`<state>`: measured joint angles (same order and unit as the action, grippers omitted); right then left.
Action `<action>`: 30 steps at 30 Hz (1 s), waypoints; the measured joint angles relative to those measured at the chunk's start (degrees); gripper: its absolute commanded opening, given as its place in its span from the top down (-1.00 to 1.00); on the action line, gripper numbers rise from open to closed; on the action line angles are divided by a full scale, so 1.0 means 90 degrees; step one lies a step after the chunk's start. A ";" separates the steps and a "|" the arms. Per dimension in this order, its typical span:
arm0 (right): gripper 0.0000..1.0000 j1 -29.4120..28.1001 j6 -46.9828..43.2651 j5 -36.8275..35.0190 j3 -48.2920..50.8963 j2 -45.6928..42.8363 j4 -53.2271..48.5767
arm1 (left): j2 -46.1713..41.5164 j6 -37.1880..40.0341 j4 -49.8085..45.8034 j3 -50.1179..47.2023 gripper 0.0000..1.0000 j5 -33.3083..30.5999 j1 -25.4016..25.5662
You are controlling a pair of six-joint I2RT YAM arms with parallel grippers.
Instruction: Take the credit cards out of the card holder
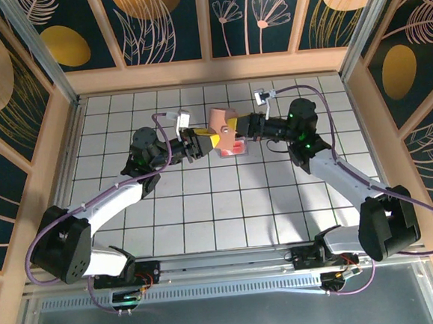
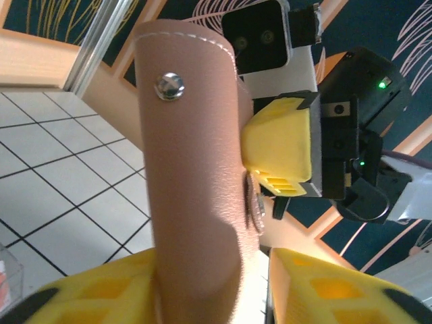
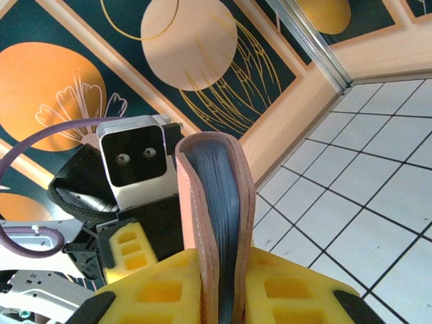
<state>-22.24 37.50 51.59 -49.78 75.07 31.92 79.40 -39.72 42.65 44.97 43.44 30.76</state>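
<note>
The right gripper [image 3: 219,273] is clenched on the holder [image 3: 214,202]. Its two yellow fingers [image 3: 152,290] press the folded leather from 9 and 3 o'clock. The holder stands upright out of them, edge-on, with its blue-grey inner face showing in the fold.

The left gripper [image 2: 212,277] stands released around the same holder. The tan leather leans on the finger at 9 o'clock, and a slit of light parts it from the finger at 3 o'clock. In that wrist view a yellow finger of the right gripper presses the holder's edge at 3 o'clock. A metal stud [image 2: 169,86] sits near the holder's top at 11 o'clock.

From above, the two grippers meet over the far half of the table [image 1: 205,208]. The left arm [image 1: 114,196] reaches in from 8 o'clock and the right arm [image 1: 338,179] from 4 o'clock, with the holder held up between them. One card [image 1: 234,148], pale pink with a red spot, lies flat on the table at 6 o'clock of the holder, between the two grippers. Whether any card sits inside the holder cannot be told.
</note>
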 measured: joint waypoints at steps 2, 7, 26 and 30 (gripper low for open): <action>0.68 0.0000 0.0027 0.0068 0.0000 0.0051 0.0090 | 0.0000 0.0002 0.0024 0.0000 0.21 0.0017 0.0000; 0.68 0.0007 0.0056 0.0340 -0.0109 0.0255 0.0248 | 0.0022 -0.0005 0.0022 0.0000 0.43 0.0019 -0.0017; 0.09 -0.0049 -0.0627 -0.0976 -0.0508 0.0274 -0.1387 | -0.0228 0.1035 -0.0750 -0.0134 1.00 -0.1166 0.0085; 0.11 -0.0182 -0.0840 -0.2419 -0.0551 -0.0192 -0.2312 | -0.0500 0.1421 -0.0923 -0.0287 1.00 -0.1843 0.0134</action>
<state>-23.88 29.93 29.82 -54.74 73.34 11.11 74.89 -26.94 34.35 42.39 26.85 31.97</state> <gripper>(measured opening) 0.457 0.128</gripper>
